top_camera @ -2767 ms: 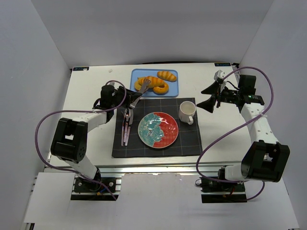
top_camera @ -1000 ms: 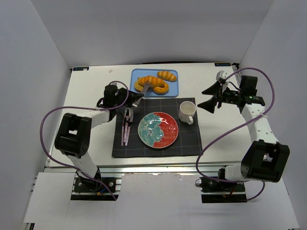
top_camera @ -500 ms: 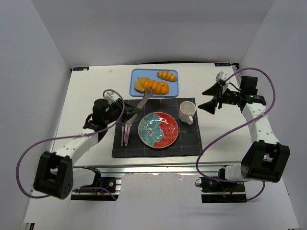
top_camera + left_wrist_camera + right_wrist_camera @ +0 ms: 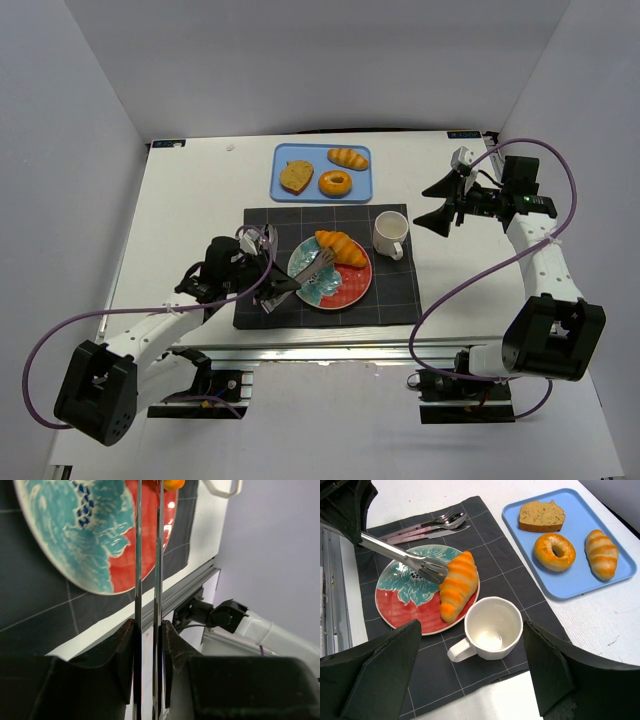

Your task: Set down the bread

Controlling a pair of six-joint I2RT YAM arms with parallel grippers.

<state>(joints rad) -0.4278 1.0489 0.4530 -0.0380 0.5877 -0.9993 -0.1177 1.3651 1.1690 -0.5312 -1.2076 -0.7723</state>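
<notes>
Only from the right wrist, whole bread (image 4: 456,585) at tongs (image 4: 402,555); left hand (image 4: 148,630) tight on them.

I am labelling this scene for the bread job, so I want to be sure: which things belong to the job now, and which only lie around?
In the job: croissant; tongs, tips on the croissant; left gripper holding the tongs; plate below.

Lying about: blue tray with bread slice, doughnut, small roll; cup; cutlery; dark mat.
</notes>
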